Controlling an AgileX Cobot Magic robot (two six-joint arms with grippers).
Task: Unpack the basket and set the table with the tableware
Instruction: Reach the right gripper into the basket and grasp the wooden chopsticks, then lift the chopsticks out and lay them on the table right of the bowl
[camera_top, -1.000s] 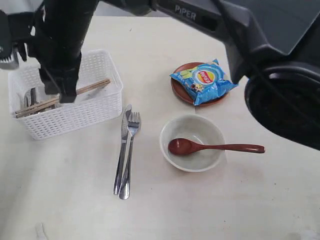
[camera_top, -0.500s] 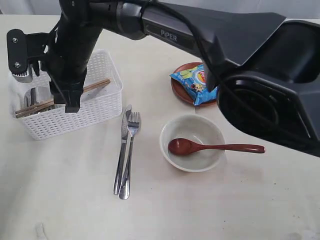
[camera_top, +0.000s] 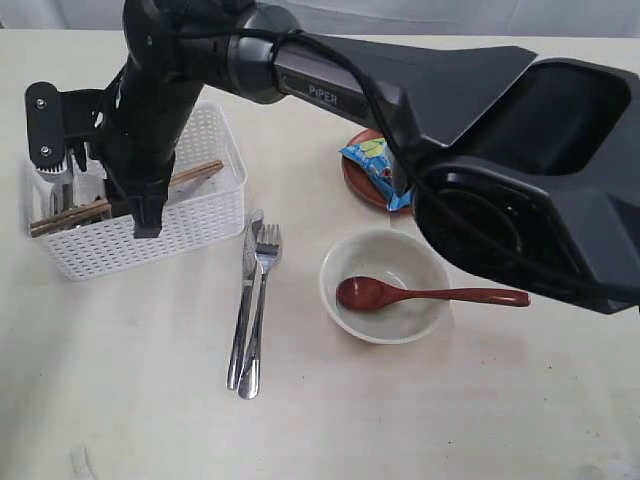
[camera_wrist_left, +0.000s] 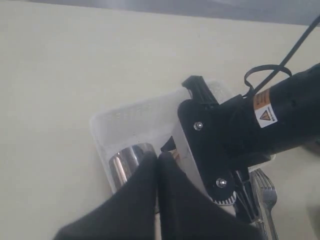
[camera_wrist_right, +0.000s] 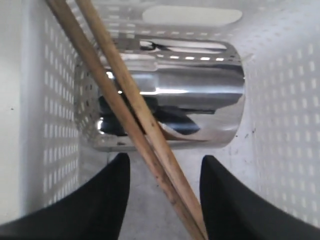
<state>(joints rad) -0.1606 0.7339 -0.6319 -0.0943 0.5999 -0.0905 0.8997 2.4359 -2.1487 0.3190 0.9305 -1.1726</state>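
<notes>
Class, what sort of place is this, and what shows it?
Probably a robot lab staged for table-setting: knife and fork beside a bowl holding a spoon on a plain table, and a robot arm reaching into a basket.

- White lettering "PiPER" (camera_top: 322, 95) on the dark upper link of the right arm (camera_top: 420, 80), far up the arm from its fingers (camera_top: 147, 212), which are down in the basket (camera_top: 205, 215).
- Orange-and-white sticker (camera_wrist_left: 263, 106) with a black warning triangle on the same arm's wrist, just beyond the left gripper's (camera_wrist_left: 157, 165) pressed-together fingers (camera_wrist_left: 140, 200). Small print too fine to read.
- Chip bag (camera_top: 372, 158): logo hidden behind the arm.
</notes>
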